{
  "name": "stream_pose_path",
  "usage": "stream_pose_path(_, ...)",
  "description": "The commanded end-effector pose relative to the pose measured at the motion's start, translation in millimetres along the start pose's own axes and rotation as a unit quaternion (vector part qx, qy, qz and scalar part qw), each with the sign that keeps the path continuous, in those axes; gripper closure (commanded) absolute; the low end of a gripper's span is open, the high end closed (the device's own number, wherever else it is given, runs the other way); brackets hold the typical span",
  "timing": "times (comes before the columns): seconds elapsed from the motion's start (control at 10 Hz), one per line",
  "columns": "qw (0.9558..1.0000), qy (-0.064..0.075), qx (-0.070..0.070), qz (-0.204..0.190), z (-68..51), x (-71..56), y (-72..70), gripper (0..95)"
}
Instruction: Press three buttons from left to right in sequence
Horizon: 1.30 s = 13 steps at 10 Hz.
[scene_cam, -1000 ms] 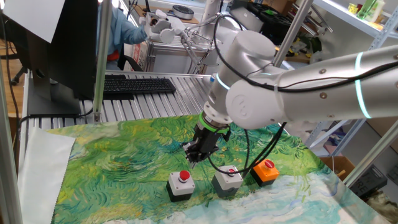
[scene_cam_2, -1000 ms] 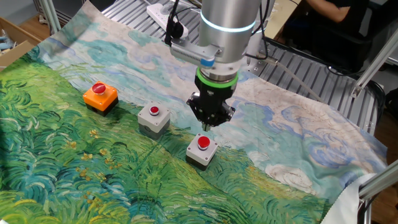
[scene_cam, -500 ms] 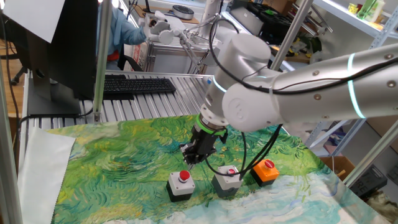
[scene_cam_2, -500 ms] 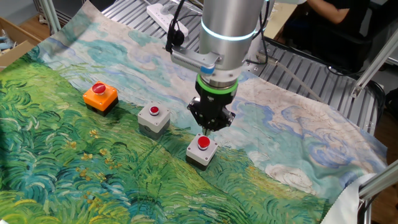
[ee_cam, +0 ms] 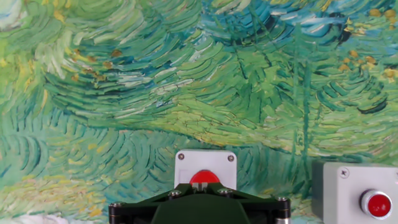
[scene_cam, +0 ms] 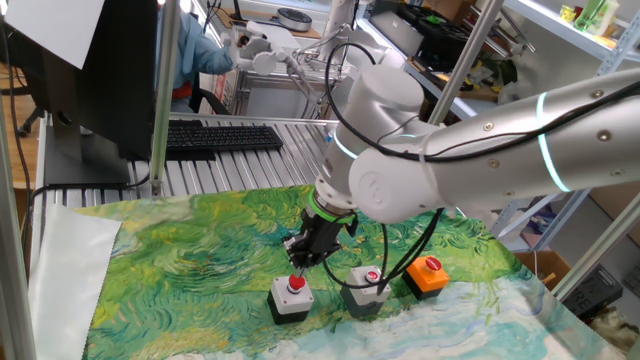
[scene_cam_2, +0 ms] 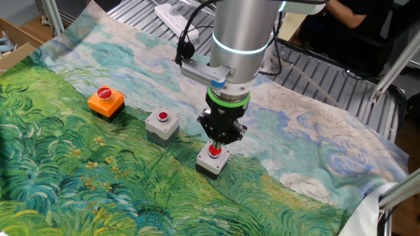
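Three buttons stand in a row on the painted cloth. The left grey button (scene_cam: 290, 298) has a red cap (scene_cam_2: 214, 151) and shows in the hand view as a pale box (ee_cam: 205, 163). The middle grey button (scene_cam: 365, 289) (scene_cam_2: 162, 124) (ee_cam: 360, 193) sits beside it, and the orange button (scene_cam: 428, 276) (scene_cam_2: 106, 101) is at the far end. My gripper (scene_cam: 299, 262) (scene_cam_2: 217, 139) (ee_cam: 199, 185) points straight down, its fingertips shut together with nothing between them. They stand right over the left button's red cap, at it or just above; contact cannot be told.
The green and blue painted cloth (scene_cam: 190, 250) covers the table. Behind it lie a black keyboard (scene_cam: 220, 137) and a monitor (scene_cam: 90, 70). A white power strip (scene_cam_2: 174, 12) lies at the cloth's far edge, and metal frame posts (scene_cam: 160, 100) stand around the table.
The gripper has come down over the left button's red cap. The buttons have not moved.
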<state>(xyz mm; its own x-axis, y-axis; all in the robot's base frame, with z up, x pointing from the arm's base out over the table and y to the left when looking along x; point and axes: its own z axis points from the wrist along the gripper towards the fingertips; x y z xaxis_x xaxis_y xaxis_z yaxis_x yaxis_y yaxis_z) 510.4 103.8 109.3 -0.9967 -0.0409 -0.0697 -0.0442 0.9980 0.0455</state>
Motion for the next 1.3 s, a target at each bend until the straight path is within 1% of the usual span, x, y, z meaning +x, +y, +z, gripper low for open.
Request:
stream_pose_path(0.1, 1.0, -0.001, 0.007, -0.001, 5.2, -2.9, -0.1, 95.0)
stream_pose_path(0.3, 0.9999, -0.001, 0.012, 0.0, 11.3, -3.8, 0.4, 95.0)
stream_pose_path(0.4, 0.9999, -0.001, 0.012, 0.002, 13.7, -4.0, 0.5, 95.0)
stream_pose_path(0.6, 0.9998, 0.0, 0.022, 0.0, 14.6, -4.1, 0.4, 95.0)
stream_pose_path(0.8, 0.9998, 0.0, 0.019, 0.002, 20.2, -4.4, 0.5, 95.0)
stream_pose_path(1.0, 0.9998, -0.001, 0.019, 0.005, 31.4, -4.7, 0.2, 95.0)
stream_pose_path(1.1, 0.9998, -0.001, 0.019, 0.008, 31.2, -4.4, 0.3, 95.0)
stream_pose_path(1.2, 0.9998, -0.001, 0.019, 0.009, 27.9, -4.3, 0.5, 95.0)
stream_pose_path(1.3, 0.9997, 0.001, 0.02, 0.012, 19.2, -3.8, 0.6, 95.0)
